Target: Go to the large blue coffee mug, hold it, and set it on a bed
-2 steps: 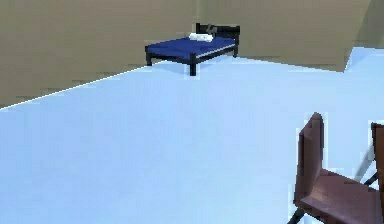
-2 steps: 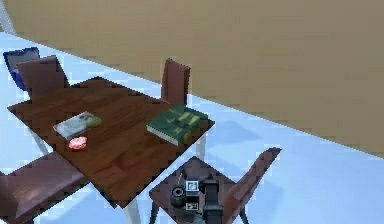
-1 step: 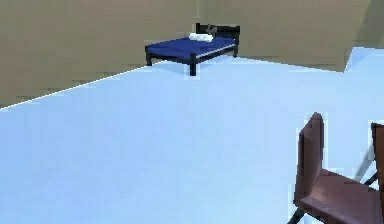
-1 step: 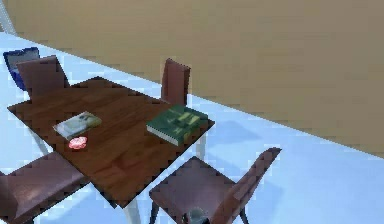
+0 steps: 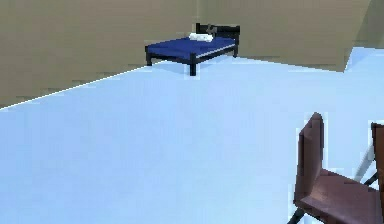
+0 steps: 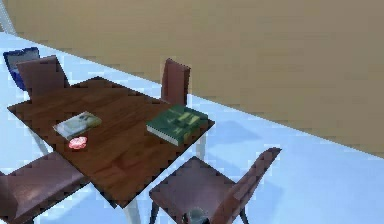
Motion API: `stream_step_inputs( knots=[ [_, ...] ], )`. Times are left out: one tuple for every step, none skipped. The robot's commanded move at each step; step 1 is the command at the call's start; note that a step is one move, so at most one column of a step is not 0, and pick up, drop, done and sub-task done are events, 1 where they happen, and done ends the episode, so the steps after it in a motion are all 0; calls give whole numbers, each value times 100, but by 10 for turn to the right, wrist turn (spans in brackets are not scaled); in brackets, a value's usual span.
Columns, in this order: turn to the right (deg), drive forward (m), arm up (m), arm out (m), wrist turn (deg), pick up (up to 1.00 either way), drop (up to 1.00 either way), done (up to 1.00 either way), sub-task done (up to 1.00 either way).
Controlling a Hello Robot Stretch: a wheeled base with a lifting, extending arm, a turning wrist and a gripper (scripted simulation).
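Ahead, a black-framed bed [image 5: 190, 50] with a smooth blue cover and a white pillow [image 5: 201, 37] stands against the tan wall. Off to the arm's side, a glossy reddish wood table [image 6: 125, 150] carries a thick green book [image 6: 178, 124], a pale flat book [image 6: 77, 124] and a small pink thing [image 6: 79, 143]. Where the mug is, and the claw's state, cannot be told.

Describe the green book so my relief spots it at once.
Find the dark wooden table in the arm side view. Toward its corner on the view's right, just in front of the far chair, lies the green book. It is the thickest, darkest item there; the pale flat thing and small pink thing lie further left.
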Motion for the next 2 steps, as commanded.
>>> stream_step_inputs(
  knots=[
    [0, 0, 10, 0, 0, 0, 0, 0, 0],
    [0, 0, 50, 0, 0, 0, 0, 0, 0]
  ],
)
